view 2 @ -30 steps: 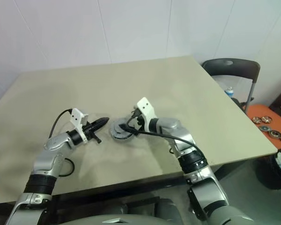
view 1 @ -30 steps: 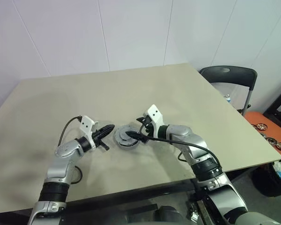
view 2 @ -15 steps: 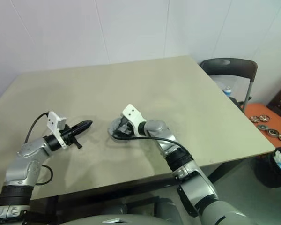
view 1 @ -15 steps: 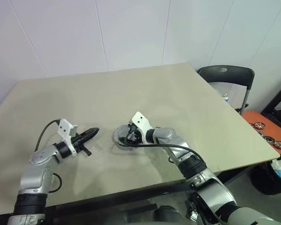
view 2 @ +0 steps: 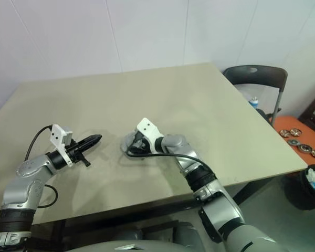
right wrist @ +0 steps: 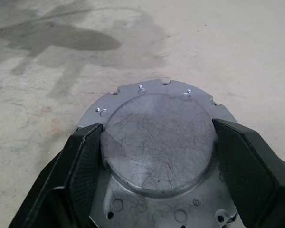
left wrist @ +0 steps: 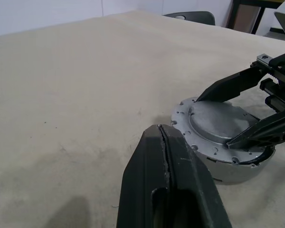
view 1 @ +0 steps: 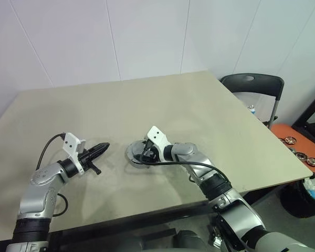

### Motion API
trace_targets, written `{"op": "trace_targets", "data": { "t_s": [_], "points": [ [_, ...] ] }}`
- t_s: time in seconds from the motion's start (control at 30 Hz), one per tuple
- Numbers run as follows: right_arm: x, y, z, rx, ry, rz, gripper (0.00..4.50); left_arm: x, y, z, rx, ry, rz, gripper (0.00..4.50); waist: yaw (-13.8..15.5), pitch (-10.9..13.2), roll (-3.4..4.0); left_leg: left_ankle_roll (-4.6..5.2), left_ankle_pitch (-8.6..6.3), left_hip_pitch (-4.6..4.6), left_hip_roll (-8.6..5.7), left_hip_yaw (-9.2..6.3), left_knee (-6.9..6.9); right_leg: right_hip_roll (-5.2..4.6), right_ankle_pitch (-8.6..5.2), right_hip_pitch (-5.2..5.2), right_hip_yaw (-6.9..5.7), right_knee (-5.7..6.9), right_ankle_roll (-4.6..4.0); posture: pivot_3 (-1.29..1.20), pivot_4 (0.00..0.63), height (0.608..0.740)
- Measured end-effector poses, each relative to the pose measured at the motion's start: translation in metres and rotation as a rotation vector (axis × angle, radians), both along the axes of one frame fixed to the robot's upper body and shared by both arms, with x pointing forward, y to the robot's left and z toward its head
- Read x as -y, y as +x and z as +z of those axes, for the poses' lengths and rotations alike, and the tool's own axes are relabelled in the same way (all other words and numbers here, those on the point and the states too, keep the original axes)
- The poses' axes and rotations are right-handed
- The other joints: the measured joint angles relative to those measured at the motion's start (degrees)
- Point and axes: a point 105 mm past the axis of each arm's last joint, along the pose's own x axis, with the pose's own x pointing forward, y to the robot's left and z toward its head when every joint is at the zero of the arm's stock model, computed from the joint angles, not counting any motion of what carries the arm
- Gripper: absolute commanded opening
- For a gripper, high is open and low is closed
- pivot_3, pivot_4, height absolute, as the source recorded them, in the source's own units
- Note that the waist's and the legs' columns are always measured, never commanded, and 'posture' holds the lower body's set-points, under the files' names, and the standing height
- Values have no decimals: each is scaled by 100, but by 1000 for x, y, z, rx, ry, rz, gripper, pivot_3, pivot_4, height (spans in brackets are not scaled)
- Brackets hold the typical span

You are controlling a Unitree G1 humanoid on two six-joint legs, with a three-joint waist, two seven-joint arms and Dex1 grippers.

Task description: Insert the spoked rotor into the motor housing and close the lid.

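Observation:
The grey lid (right wrist: 159, 142) lies flat on the silver-grey motor housing (left wrist: 228, 172) near the middle of the table (view 1: 163, 100). The spoked rotor is hidden. My right gripper (right wrist: 157, 126) reaches over the lid from the right. Its two black fingers (right wrist: 85, 156) sit against opposite sides of the lid's raised centre, resting on the notched flange. My left gripper (view 1: 105, 146) hovers just above the table a short way left of the housing. It is shut with nothing in it and points towards the lid (left wrist: 223, 123).
A black chair (view 1: 252, 84) stands off the table's far right corner. An orange tray (view 1: 296, 147) with round parts lies lower right, beyond the table edge. Bare tabletop surrounds the housing on all sides.
My left gripper has drawn back to the left, away from the housing. My right gripper has moved in over the lid and its fingers have narrowed onto the raised centre.

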Motion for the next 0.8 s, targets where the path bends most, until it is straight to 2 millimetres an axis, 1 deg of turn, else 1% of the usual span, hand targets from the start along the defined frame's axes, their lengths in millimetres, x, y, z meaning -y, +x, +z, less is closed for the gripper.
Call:
{"op": "trace_targets", "data": {
  "t_s": [0.1,0.23,0.4,0.47,0.63,0.8],
  "points": [
    [0,2,3,-11,33,-18,3260,0,0,0,0,1,6,0,2,0,0,0,0,-1,0,0,0,0,0,-1,0,0,0,0,0,740],
    [1,1,5,-66,90,-28,3260,-1,1,0,0,1,8,0,0,0,0,0,0,-2,0,0,-1,0,0,-2,1,-1,0,0,0,740],
    [8,0,3,-72,66,-1,3260,0,1,-1,-2,-3,9,0,4,1,1,0,0,-3,0,0,-2,-1,0,-2,0,-2,0,0,0,740],
    [11,-3,3,-53,25,34,3260,1,1,-2,-3,-5,8,0,6,1,1,0,0,-4,0,0,-2,-1,0,-2,0,-3,0,0,0,740],
    [13,-6,1,-27,-19,73,3260,1,0,-2,-5,-5,6,0,4,0,1,0,0,0,0,0,-2,-1,0,0,0,-2,0,0,0,740],
    [11,-6,2,-14,-22,72,3260,3,0,-3,-7,-6,3,0,4,0,0,0,0,2,0,0,-2,-1,0,2,0,-2,0,0,0,740]
  ]
}}
